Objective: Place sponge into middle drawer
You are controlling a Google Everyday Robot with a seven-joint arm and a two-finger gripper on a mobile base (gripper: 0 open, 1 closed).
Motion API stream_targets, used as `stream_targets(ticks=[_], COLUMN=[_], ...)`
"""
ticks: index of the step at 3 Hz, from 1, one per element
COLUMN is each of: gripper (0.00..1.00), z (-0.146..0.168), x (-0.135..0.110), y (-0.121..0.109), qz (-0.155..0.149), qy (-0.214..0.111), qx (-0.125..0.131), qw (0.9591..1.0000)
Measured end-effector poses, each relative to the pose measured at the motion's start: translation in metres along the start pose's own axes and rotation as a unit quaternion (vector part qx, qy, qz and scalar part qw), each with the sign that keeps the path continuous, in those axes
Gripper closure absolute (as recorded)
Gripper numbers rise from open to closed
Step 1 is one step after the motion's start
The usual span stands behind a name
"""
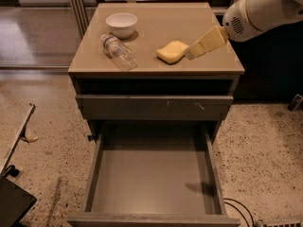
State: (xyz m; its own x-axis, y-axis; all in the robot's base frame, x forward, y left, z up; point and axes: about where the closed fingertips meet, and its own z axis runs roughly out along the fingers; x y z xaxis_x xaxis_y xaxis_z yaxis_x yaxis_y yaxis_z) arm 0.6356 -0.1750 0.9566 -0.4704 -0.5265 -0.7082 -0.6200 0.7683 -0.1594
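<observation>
Cream gripper point(189, 55) beside pale yellow sponge point(171, 52); grey-brown drawer point(151, 176); white bowl point(121, 24); speckled floor point(265, 148).

1. The gripper point(190, 54) hangs well above the cabinet top point(199, 22), near its front edge. The sponge point(172, 51) lies lower than its tip and leaves the way straight ahead free.
2. Well beyond the sponge, a lying bottle point(118, 52) and a white bowl point(121, 23) crowd that side.
3. Between the gripper and the back edge, the top is bare.
4. Below the gripper, a scratched drawer front point(156, 107) is closed. Lower still, the middle drawer point(151, 174) stands pulled out, open from above, its floor bare.
</observation>
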Motion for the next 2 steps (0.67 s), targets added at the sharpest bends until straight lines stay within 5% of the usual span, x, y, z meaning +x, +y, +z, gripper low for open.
stream_targets(ticks=[2], gripper=[0.0], z=[0.106], x=[-0.013], y=[-0.034], qz=[0.038], qy=[-0.009], qx=[0.031], qw=[0.9987])
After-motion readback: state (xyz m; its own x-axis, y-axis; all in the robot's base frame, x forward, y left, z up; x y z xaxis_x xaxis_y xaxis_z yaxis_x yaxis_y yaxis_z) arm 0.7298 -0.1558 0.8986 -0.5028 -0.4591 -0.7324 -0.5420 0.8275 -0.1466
